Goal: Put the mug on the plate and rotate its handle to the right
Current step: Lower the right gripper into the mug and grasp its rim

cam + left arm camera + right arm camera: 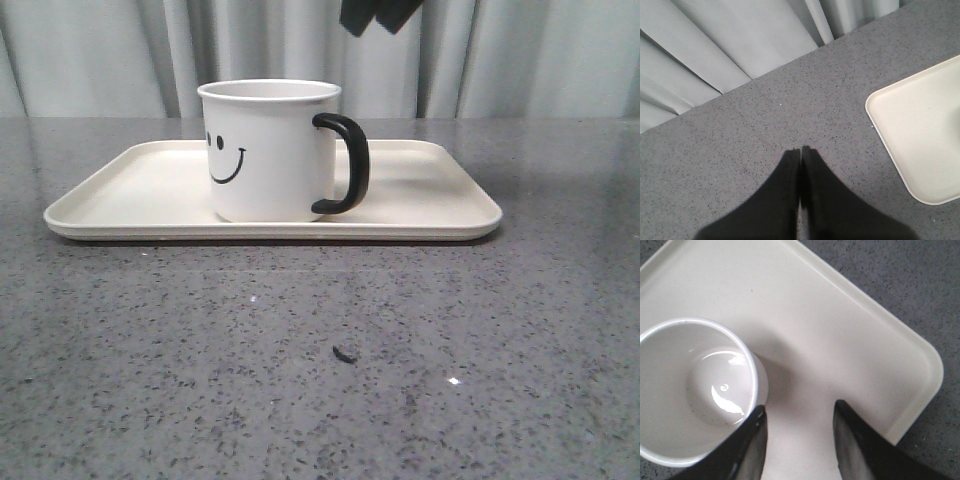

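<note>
White mug [268,150] w/ black smiley face stands upright on the cream plate [420,185], centre of the front view, on a grey speckled table [320,350]. Black loop handle [345,163] sticks out toward the right of the frame; the smile faces left-front. Mug sits at about the plate's middle, base fully inside the low rim.

Right gripper [799,415] hangs above the plate, jaws spread apart w/ nothing between them; in the right wrist view one dark finger [751,440] overlaps the mug's rim at lower left of the frame, the other sits lower centre over bare plate. Whether that finger touches the mug can't be told. Mug interior looks empty, glossy. In the front view only a dark bit of the arm [378,14] shows at top centre, in front of pale curtains [100,55].

Left gripper [801,152] is closed, fingertips pressed together, holding nothing, over bare table; a rounded plate corner lies at the right edge of the left wrist view, apart from the fingers. Small dark speck [345,353] lies on the table, lower centre of the front view.
</note>
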Tool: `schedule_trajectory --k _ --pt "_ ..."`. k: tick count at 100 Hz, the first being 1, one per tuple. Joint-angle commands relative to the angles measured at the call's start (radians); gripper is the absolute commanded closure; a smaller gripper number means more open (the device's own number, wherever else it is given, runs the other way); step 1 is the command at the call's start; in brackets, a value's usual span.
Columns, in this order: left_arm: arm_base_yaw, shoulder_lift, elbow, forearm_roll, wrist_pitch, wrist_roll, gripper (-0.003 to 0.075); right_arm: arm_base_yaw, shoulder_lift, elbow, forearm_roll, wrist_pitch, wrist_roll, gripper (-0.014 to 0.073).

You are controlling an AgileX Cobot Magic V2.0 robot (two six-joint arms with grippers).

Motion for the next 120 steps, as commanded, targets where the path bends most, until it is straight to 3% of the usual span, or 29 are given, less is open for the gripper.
schedule_trajectory --k 1,16,120 --pt "-0.007 -0.016 -0.020 0.029 -0.022 -0.016 0.0739 0.000 -0.020 -0.033 0.021 -0.023 -0.009 0.0265" --pt "-0.007 -0.016 -0.020 0.035 -0.022 -0.016 0.0739 0.000 -0.006 -0.033 0.080 -0.018 -0.010 0.0265" --pt "-0.007 -0.016 -0.020 0.037 -0.023 -0.016 0.0739 0.002 0.063 -0.031 0.172 -0.002 -0.010 0.0265"
